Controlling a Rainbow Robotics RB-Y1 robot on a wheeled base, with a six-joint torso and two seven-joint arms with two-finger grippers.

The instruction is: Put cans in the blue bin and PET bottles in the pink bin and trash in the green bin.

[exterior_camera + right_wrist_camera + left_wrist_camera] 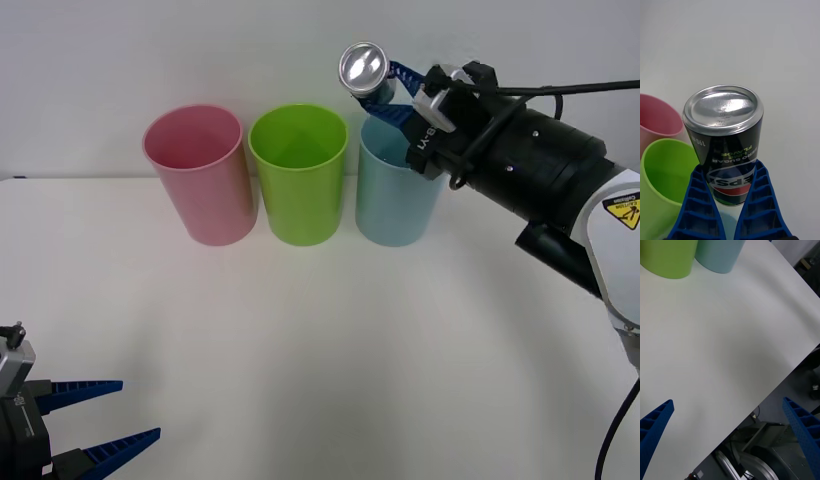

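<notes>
My right gripper [385, 92] is shut on a small black can [365, 72] with a silver end, held tilted in the air above the rim of the blue bin [396, 200]. In the right wrist view the can [728, 150] sits between the blue ribbed fingers [702, 202], its logo upside down, with the green bin [662, 187] and pink bin [657, 120] beside it. In a row at the back of the table stand the pink bin [200, 175], the green bin [300, 175] and the blue one. My left gripper [105, 415] rests open at the near left corner.
The white table [320, 350] stretches wide and bare in front of the bins. A pale wall rises right behind them. In the left wrist view the table's edge [782, 375] drops off to the floor and a wheeled base.
</notes>
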